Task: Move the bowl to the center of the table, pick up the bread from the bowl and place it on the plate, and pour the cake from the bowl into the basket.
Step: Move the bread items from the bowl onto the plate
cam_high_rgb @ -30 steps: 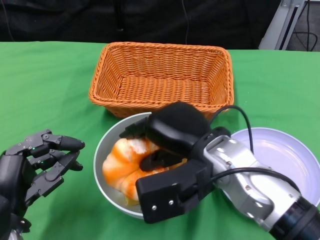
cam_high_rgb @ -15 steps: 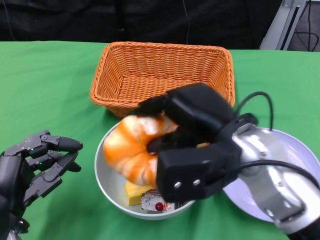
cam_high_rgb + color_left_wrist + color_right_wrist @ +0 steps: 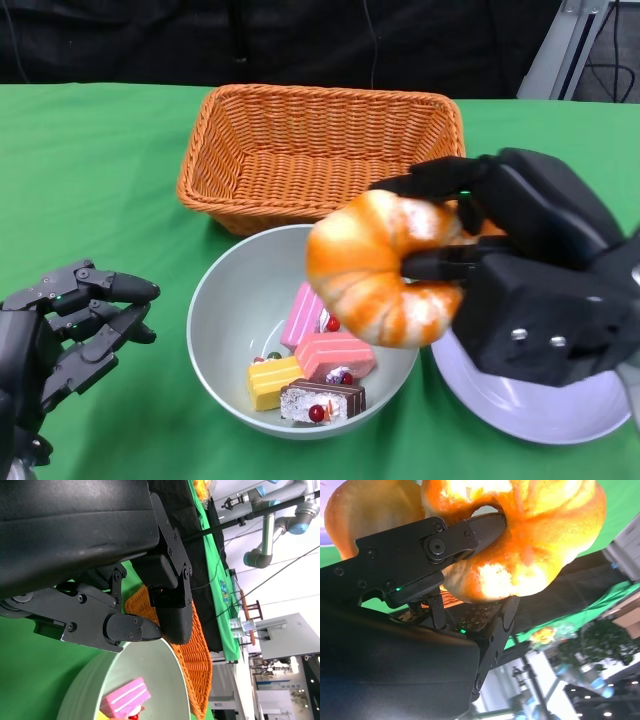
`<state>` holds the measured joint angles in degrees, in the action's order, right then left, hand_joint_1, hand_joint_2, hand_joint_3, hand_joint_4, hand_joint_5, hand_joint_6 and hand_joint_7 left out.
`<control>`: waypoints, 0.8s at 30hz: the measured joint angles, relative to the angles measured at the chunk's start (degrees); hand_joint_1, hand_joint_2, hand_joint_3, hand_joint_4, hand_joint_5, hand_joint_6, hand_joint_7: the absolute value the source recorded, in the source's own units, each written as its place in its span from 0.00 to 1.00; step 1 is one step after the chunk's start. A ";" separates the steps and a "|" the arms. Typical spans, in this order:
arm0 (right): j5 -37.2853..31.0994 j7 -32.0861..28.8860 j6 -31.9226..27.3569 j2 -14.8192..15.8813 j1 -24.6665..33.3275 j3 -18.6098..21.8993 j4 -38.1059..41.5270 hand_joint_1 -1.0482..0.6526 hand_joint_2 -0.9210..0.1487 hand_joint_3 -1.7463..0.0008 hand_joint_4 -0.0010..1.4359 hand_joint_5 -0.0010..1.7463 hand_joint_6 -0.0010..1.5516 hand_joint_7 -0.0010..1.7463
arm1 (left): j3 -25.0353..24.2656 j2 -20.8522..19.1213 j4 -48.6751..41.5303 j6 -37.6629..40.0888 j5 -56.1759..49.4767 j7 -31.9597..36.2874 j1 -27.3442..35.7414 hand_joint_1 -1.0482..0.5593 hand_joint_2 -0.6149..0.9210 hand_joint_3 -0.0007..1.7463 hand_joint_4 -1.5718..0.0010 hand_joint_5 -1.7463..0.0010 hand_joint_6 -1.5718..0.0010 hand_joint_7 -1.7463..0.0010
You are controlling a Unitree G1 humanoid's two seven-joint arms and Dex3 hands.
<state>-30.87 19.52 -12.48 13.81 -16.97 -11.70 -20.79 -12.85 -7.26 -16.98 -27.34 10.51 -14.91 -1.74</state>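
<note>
Head view: right hand (image 3: 520, 265) grips bread (image 3: 385, 270) above bowl (image 3: 215, 300).

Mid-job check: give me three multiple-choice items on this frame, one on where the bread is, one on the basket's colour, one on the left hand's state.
1. Where is the bread?
A. in the bowl
B. held in the air by the right hand
C. on the plate

2. What colour is the basket?
A. orange
B. blue
C. white

3. What state is the left hand in?
A. holding cake
B. gripping the bowl
C. closed, holding nothing

Answers: 1 B, the right hand grips it above the bowl and plate. 2 A, orange wicker. 3 C, its fingers are closed beside the bowl.
</note>
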 measured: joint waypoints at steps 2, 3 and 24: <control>1.36 0.30 -1.50 0.19 1.42 1.75 -1.54 0.56 0.00 0.92 0.45 0.99 0.76 0.06 | -0.10 -0.15 -0.02 0.02 0.04 -0.01 -0.03 0.56 1.00 0.15 0.48 0.27 0.40 0.54; 1.82 0.47 -2.24 0.32 2.12 2.60 -2.41 0.56 0.00 0.91 0.44 0.99 0.76 0.06 | -0.21 -0.24 -0.03 0.03 0.04 -0.01 -0.01 0.56 1.00 0.15 0.48 0.27 0.40 0.54; 2.15 -2.76 -4.18 8.11 11.50 6.70 8.04 0.56 0.00 0.97 0.46 0.88 0.68 0.12 | -1.17 -1.84 -2.27 0.06 2.34 -0.98 -1.16 0.56 1.00 0.14 0.49 0.26 0.40 0.55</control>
<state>-28.72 16.76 -16.66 21.92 -5.47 -5.00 -12.75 -14.02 -9.10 -19.25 -27.28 12.86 -15.88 -2.90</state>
